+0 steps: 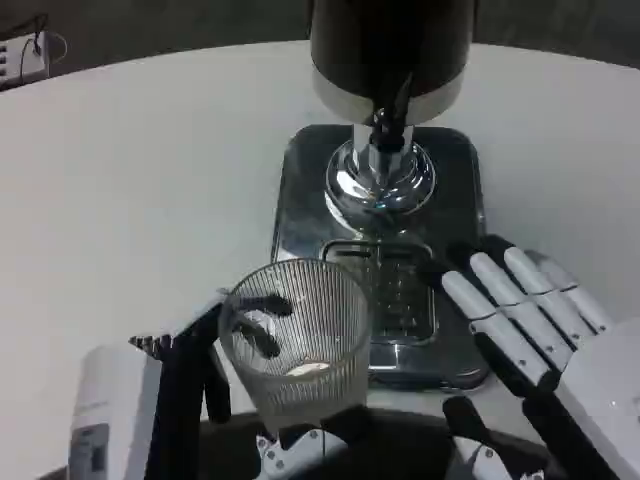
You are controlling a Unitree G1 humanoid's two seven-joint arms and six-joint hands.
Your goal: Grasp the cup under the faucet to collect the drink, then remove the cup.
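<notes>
At the far left edge of my head view I see a white power strip [22, 55] beyond the far edge of the white table [140, 170], well apart from everything else. Lower left, my left hand [215, 350] wraps the ribbed clear glass cup [295, 340]: its black fingers [262, 305] show through the glass wall on the cup's left side, so I read that hand as grasping the cup. The cup is held upright above the front of the table, just in front of and a little left of the drip grate [395, 290], its rim overlapping the grate's near-left corner in my picture. Something pale lies at the cup's bottom; I cannot tell what it is.

In the middle, the drink dispenser [390, 50] stands on its shiny metal base tray [300, 190], with a dark body, a chrome pedestal and a small black faucet [388, 120] pointing down over the grate. The cup is nearer to me than the faucet, not under it.

On the right, my right hand [525, 310] rests with fingers stretched out and apart, released and holding nothing, its fingertips [470, 265] lying over the right edge of the base tray beside the grate.
</notes>
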